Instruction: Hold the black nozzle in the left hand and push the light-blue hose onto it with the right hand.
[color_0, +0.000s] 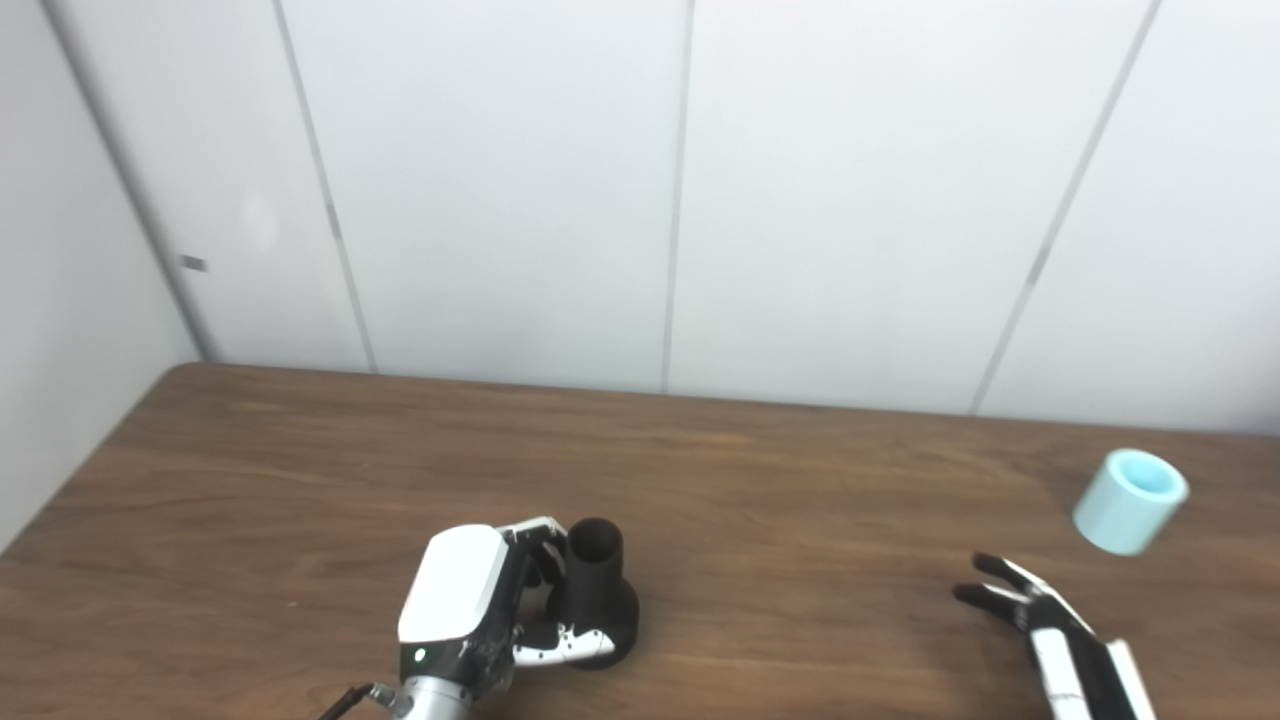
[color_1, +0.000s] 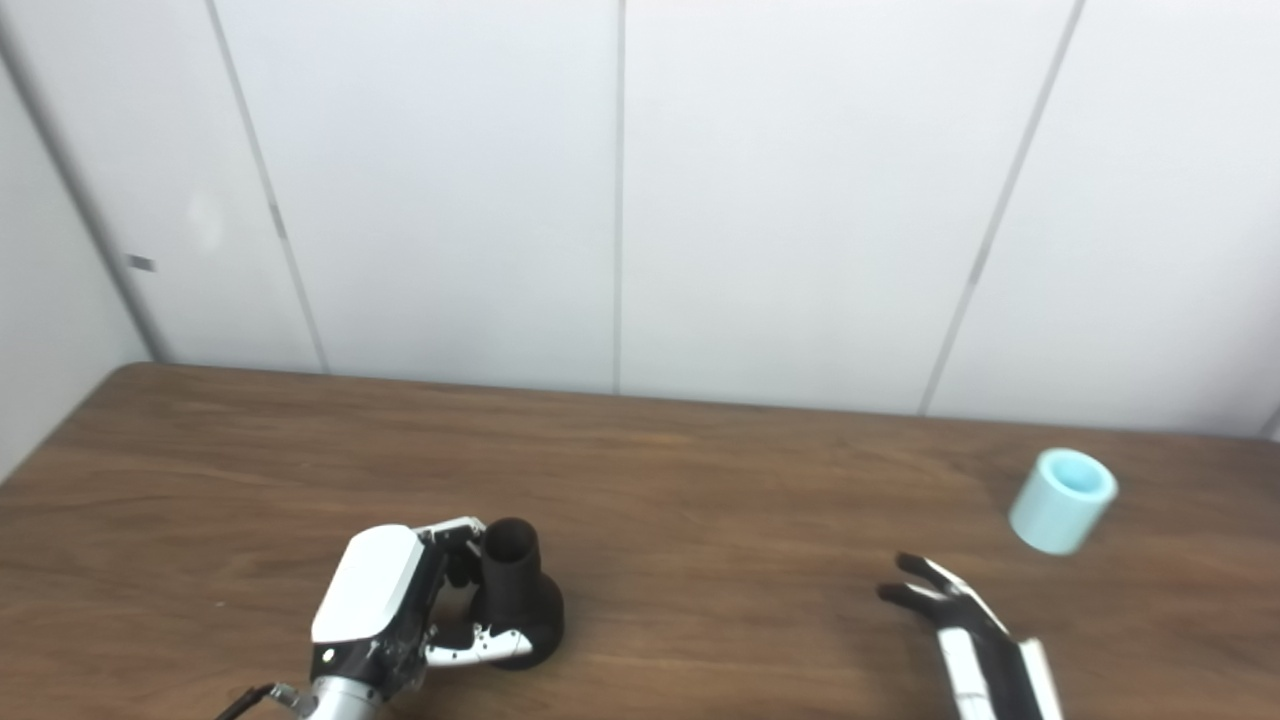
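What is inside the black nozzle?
The nozzle stands upright; its open top shows only dark hollow, and nothing is seen in it. Deeper inside is hidden. The left hand wraps it.

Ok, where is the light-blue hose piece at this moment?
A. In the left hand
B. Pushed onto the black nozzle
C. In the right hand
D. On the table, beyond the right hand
D: the light-blue hose sits on the table, apart from the open right hand.

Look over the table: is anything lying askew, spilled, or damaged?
Nothing is spilled or visibly damaged. The light-blue hose stands upright near the table's far right, apart from the open right hand. The black nozzle stands upright in the left hand.
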